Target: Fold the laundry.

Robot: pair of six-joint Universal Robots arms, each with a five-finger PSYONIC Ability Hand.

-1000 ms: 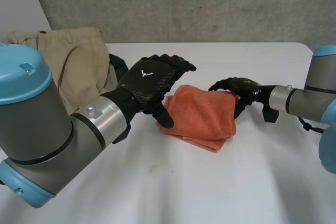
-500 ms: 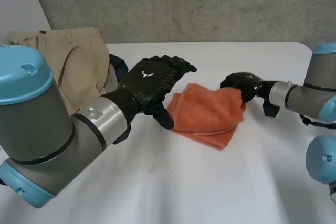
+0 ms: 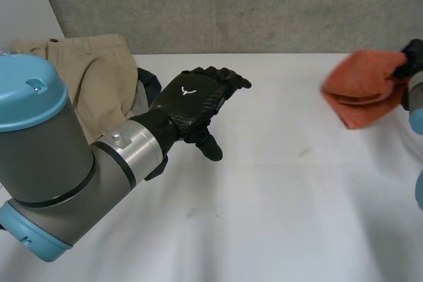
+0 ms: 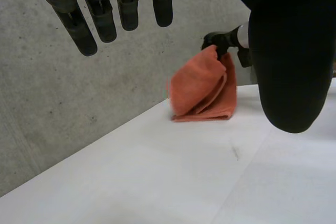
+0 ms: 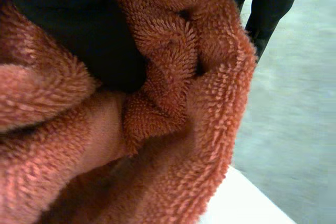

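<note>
A folded orange towel [image 3: 362, 89] hangs at the table's far right edge, bunched at its top in my right hand [image 3: 414, 57], whose fingers are curled round the cloth. From the left wrist I see the same orange towel [image 4: 202, 91] dangling from the right hand [image 4: 219, 40] with its lower edge near the tabletop. The right wrist view has the towel's pile [image 5: 173, 129] pressed against the dark palm [image 5: 79, 35]. My left hand [image 3: 192, 100] hovers over the middle of the table, fingers [image 4: 100, 14] straight and holding nothing.
Beige trousers [image 3: 92, 74] lie in a heap at the back left of the white table [image 3: 264, 216], with a dark garment [image 3: 149, 84] beside them. A grey concrete wall stands behind the table.
The right hand closed on the orange towel and carried it from the table's middle to the far right, lifting it. The left hand stayed put.
</note>
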